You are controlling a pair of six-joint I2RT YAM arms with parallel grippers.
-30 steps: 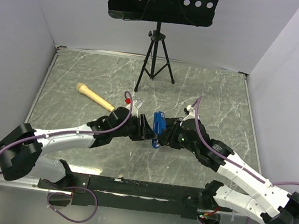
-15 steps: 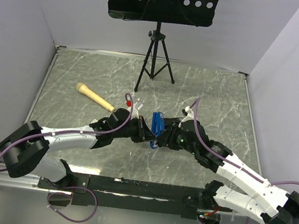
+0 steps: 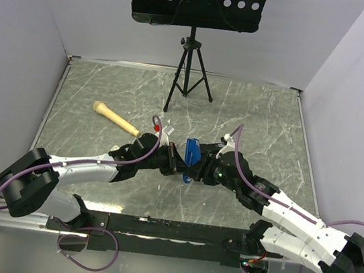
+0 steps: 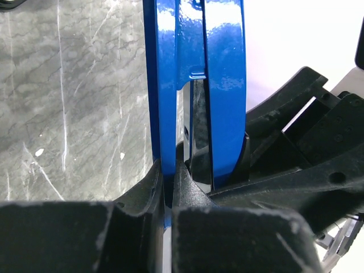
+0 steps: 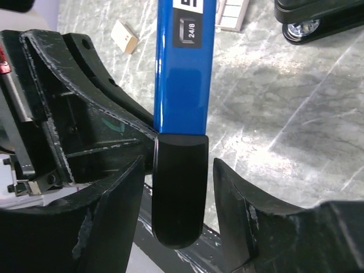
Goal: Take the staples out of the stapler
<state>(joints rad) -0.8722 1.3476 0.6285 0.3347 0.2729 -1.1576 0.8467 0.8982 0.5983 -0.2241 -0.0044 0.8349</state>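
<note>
Nearest the bases, both arms reach in toward the middle of the table [image 3: 260, 113] and meet at the stapler [image 3: 192, 153], which is blue with a black end cap and sits up off the surface, pretty much dead centre. The left gripper [image 3: 177, 159] comes in from 9 o'clock and is clamped tight. In its wrist view the left gripper [image 4: 168, 199] has its fingers pinched on the thin blue edge of the stapler [image 4: 222, 85], whose blue halves stand a bit apart. The right gripper [image 3: 198, 169] comes from about 4 o'clock. In the right wrist view the right gripper [image 5: 177, 170] is parted, with a gap on each side of the black end of the stapler [image 5: 185, 85], so it's gripping nothing. A small tan block [image 5: 124, 36] lies on the marble past it. Further out at 10 o'clock is a wooden-handled tool [image 3: 115, 119], and at 12 o'clock stands a black music stand [image 3: 195, 2].
</note>
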